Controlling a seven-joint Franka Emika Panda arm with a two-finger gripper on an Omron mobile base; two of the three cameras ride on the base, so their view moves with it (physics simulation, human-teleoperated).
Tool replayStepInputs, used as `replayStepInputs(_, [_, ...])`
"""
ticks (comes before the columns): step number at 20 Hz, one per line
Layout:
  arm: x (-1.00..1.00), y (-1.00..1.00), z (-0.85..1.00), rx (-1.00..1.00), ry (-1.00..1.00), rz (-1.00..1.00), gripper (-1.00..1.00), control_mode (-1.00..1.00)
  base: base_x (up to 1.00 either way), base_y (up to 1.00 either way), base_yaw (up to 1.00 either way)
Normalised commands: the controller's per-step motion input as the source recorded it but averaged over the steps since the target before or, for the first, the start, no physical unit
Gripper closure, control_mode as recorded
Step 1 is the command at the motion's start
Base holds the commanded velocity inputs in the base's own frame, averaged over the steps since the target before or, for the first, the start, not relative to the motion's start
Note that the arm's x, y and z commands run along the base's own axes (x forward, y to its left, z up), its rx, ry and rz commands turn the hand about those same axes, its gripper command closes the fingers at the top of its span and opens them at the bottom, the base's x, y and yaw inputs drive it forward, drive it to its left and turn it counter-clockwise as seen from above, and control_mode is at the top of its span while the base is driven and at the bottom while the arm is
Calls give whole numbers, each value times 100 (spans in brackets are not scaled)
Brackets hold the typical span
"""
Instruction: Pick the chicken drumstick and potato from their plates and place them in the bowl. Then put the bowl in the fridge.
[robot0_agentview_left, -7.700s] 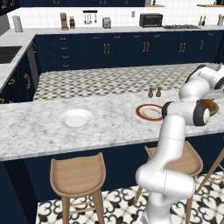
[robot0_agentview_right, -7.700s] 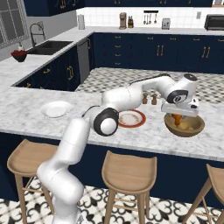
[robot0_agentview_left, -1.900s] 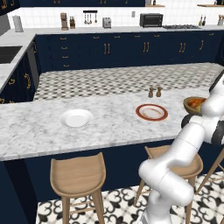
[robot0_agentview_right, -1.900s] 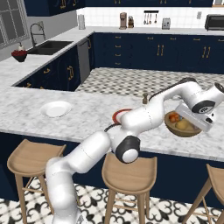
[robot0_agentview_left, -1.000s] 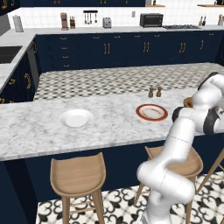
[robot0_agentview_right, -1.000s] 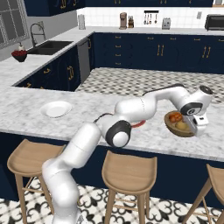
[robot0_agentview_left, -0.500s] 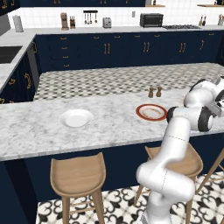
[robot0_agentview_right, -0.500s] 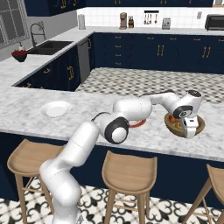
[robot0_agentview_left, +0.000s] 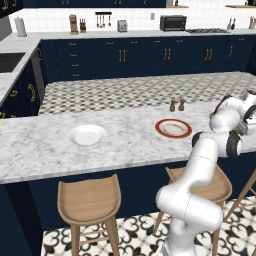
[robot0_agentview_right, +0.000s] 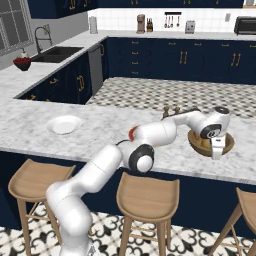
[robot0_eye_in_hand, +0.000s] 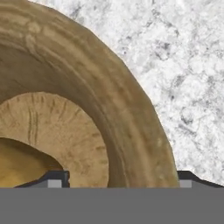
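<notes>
The wooden bowl rests on the marble counter near its right end, and my gripper hangs over its near rim. In the hand view the bowl's thick wall runs between my two fingertips, one inside and one outside, and the gripper is open. A tan-yellow lump low inside the bowl looks like the potato. My hand partly hides the chicken drumstick. The white plate and the red-rimmed plate lie bare on the counter. The fridge is out of view.
Two small shakers stand just behind the red-rimmed plate. Wooden stools line the counter's front edge below the bowl. Navy cabinets and a sink lie across the tiled floor.
My hand has come down from beside the bowl to its near rim, and the jaws have narrowed a little around the wall. Plates and bowl have stayed put.
</notes>
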Motion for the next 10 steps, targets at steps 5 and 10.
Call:
replayStepInputs(5, [1,-6,-1,12,4,-15,-100,-100,0,0,0])
replayStepInputs(10, [-7,2,-14,7,1,-15,100,-100,0,0,0])
